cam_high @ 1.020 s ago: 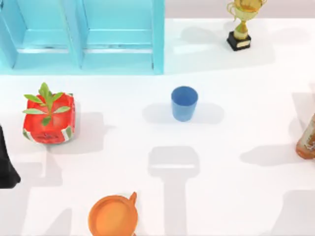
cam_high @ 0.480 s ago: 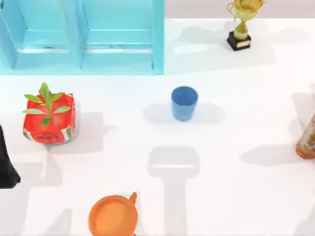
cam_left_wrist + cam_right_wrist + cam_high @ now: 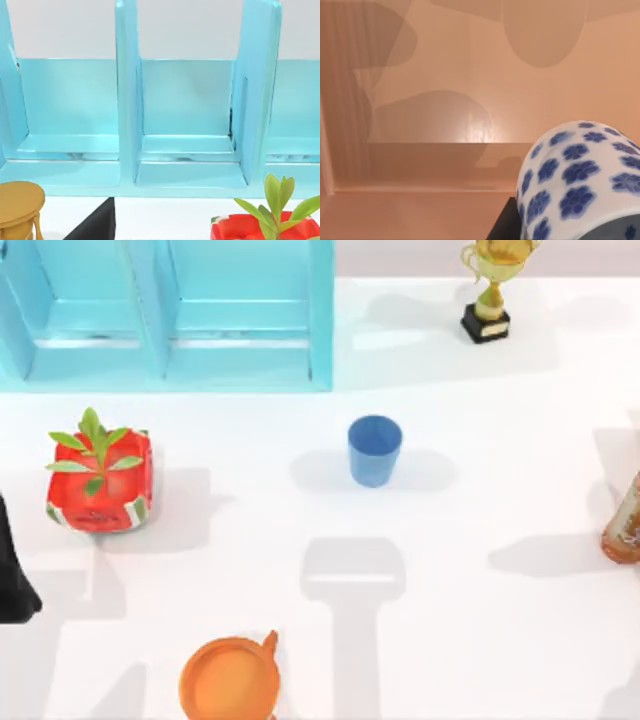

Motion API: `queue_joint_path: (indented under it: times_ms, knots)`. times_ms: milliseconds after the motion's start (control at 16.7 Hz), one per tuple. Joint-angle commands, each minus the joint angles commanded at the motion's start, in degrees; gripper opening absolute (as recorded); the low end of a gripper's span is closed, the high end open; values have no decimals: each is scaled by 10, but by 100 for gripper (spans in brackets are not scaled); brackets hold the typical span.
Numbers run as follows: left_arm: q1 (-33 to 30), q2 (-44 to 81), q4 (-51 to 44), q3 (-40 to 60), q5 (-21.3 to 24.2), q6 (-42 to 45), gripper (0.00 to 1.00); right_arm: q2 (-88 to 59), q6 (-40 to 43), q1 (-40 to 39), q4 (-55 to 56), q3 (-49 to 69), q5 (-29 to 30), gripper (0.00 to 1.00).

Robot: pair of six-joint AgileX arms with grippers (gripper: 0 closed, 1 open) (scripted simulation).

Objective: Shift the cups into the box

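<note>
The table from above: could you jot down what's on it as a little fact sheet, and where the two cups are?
blue cup: upright, alone near the table's middle
patterned cup: close in the right wrist view, over the tan box; not in it
shelf unit: light blue, divided into compartments, top left, no cup inside
plant pot: red, left side
trophy: gold, top right
orange dish: bottom edge
bottle: right edge

You are looking at a rendered simulation tabletop, not a real room: a flat white table (image 3: pixel 480 640) carries unrelated props, a light blue shelf unit (image 3: pixel 170 315), a gold trophy (image 3: pixel 490 285) and a red potted plant (image 3: pixel 100 480).
</note>
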State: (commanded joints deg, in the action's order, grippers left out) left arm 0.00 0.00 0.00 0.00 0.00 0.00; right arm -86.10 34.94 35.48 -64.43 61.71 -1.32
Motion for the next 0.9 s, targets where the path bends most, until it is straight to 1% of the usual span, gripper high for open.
queue_joint_path:
  times_ms: [540,600,900]
  knots:
    - [0,0,0,0,0,0,100,0,0,0,0,0,0,98]
    - [0,0,0,0,0,0,100,0,0,0,0,0,0,100]
    - [0,0,0,0,0,0,100,0,0,0,0,0,0,100]
